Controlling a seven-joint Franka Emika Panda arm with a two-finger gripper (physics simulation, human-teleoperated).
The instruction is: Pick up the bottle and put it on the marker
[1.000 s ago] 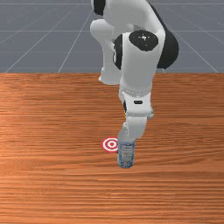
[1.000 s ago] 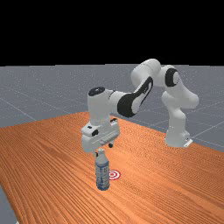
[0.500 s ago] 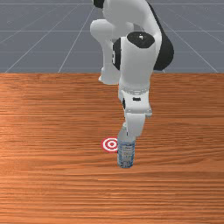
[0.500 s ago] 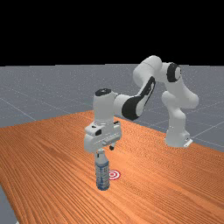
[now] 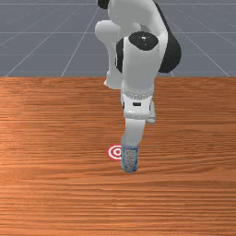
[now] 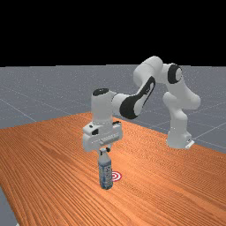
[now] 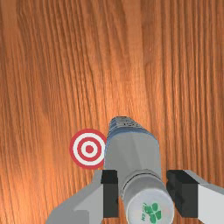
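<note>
In the front view, nearest is the bottle [image 5: 130,160], roughly upright, right of the marker's middle. The claw [image 6: 104,150] is drawn in on its neck, one finger touching each side. A little farther and left lies the marker [image 5: 114,152], not under the bottle. Beyond, the arm [image 5: 138,69] reaches back to its foot [image 5: 115,80] at the table's far edge.
</note>
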